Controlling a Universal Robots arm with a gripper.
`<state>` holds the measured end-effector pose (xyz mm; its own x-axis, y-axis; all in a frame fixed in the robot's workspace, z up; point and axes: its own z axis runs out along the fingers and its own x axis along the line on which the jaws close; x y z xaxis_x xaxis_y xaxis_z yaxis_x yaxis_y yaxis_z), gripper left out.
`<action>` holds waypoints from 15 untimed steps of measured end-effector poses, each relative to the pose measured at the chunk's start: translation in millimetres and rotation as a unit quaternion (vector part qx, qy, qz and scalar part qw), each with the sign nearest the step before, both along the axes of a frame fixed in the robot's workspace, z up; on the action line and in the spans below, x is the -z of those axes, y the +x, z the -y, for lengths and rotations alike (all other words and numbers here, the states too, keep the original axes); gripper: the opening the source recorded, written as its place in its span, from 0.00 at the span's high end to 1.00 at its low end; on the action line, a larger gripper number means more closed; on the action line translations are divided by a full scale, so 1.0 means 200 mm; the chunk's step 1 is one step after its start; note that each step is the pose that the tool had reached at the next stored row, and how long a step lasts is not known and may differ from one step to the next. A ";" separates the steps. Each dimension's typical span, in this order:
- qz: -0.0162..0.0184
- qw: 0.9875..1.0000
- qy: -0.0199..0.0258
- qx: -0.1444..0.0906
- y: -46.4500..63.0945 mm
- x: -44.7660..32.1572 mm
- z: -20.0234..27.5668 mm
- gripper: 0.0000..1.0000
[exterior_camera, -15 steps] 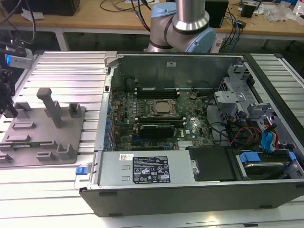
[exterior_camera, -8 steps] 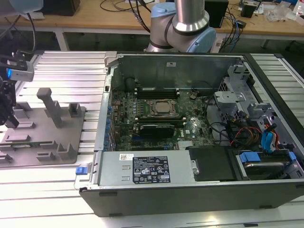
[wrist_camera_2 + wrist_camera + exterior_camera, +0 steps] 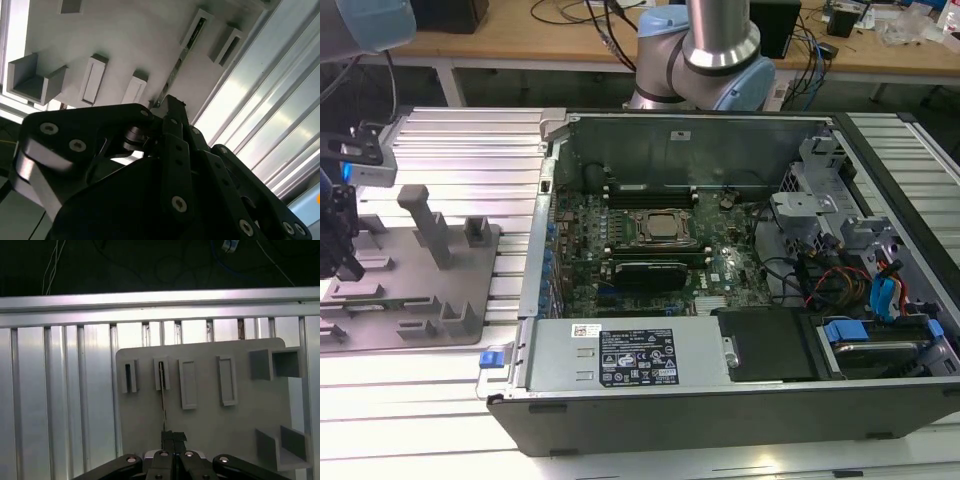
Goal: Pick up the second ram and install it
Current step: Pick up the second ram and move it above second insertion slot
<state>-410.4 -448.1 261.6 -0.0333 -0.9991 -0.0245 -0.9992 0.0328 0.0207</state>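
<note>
The second ram (image 3: 163, 400) is a thin green stick seen edge-on in both wrist views (image 3: 175, 72). One end sits at a narrow slot of the grey holder plate (image 3: 210, 430). Its other end runs out of sight behind my black fingertips. My gripper (image 3: 173, 436) is shut and empty just above the plate, its jaws drawn close together (image 3: 167, 102). In the exterior view my gripper (image 3: 344, 262) hangs over the part of the holder plate (image 3: 470, 290) toward that view's left, well away from the open computer case (image 3: 720, 400).
Upright pegs (image 3: 428, 225) and raised slot blocks (image 3: 187, 382) stand on the holder plate. The plate lies on a ribbed aluminium table (image 3: 470, 140). Inside the case, the processor socket (image 3: 660, 228) sits mid-board, with cables and drive bays (image 3: 865, 290) toward the exterior view's right.
</note>
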 end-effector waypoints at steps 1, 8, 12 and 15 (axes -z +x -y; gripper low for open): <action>0.000 1.000 0.000 -0.006 0.00 0.005 0.000 0.92; 0.000 1.000 0.000 -0.010 -0.01 0.068 0.000 0.92; 0.001 1.000 0.000 -0.010 -0.02 0.083 0.001 0.92; 0.002 1.000 0.000 -0.012 -0.03 0.119 0.000 0.92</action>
<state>-416.8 -448.1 237.8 -0.0090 -0.9997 -0.0246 -0.9998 0.0086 0.0161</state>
